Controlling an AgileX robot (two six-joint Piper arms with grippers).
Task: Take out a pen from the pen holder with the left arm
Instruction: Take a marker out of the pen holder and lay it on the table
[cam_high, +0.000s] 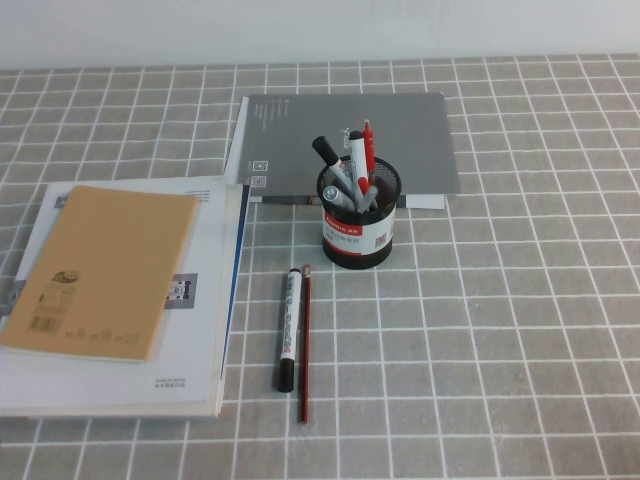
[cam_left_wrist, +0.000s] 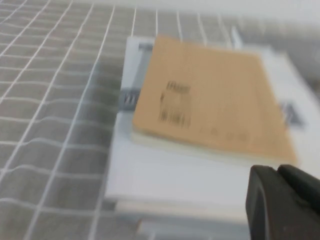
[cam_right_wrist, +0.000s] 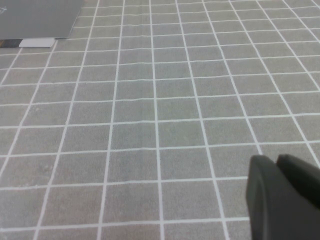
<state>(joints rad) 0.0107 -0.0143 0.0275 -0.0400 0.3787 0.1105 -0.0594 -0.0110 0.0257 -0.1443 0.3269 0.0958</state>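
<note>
**Ana:** Black mesh, that pen holder (cam_high: 357, 225). It stands near the middle of the tabletop (cam_high: 520, 330), just in front of the grey book (cam_high: 350, 140). Several pens are bunched inside, and the red pen (cam_high: 368, 150) stands tallest. Where's the left pincer?

**Ben:** Not in the high view at all. Its wrist camera shows the left pincer (cam_left_wrist: 280, 200) pressed together and holding nothing. It hangs in front of the white book with the tan notebook (cam_left_wrist: 210, 100) on it, well apart from the holder.

**Ana:** And the other one?

**Ben:** The right pincer (cam_right_wrist: 280, 170) hangs over bare grid cloth. It is closed too.

**Ana:** What could go wrong from here?

**Ben:** Mostly crowding, I'd say. The pens lean on each other, so a pincer that arrives closed would knock them aside. One that spreads too wide could pinch two at once.

**Ana:** And the holder itself?

**Ben:** It looks light. Pulling a pen out at a slant could drag the rim and tip or slide it.

**Ana:** That black marker (cam_high: 289, 330) and red pencil (cam_high: 305, 345) lying in front of it?

**Ben:** A decoy. Grabbing either one would miss the task.
</note>
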